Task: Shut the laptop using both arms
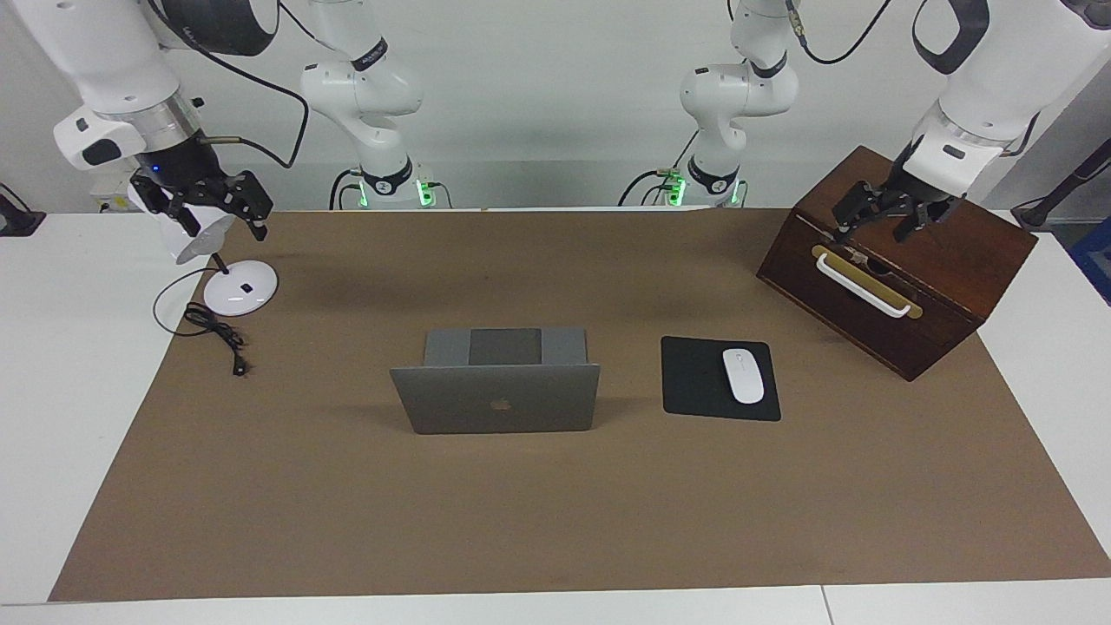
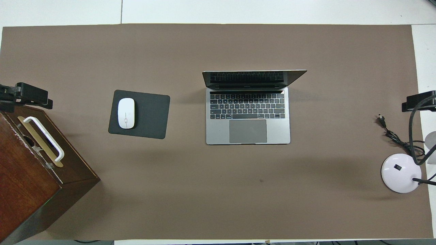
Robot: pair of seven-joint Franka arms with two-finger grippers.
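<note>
I see the laptop open at mid-mat, bare brown mat all round its edges, the mouse pad just beside it. My left gripper hangs spread over the wooden box; my right gripper hangs spread over the lamp.
</note>
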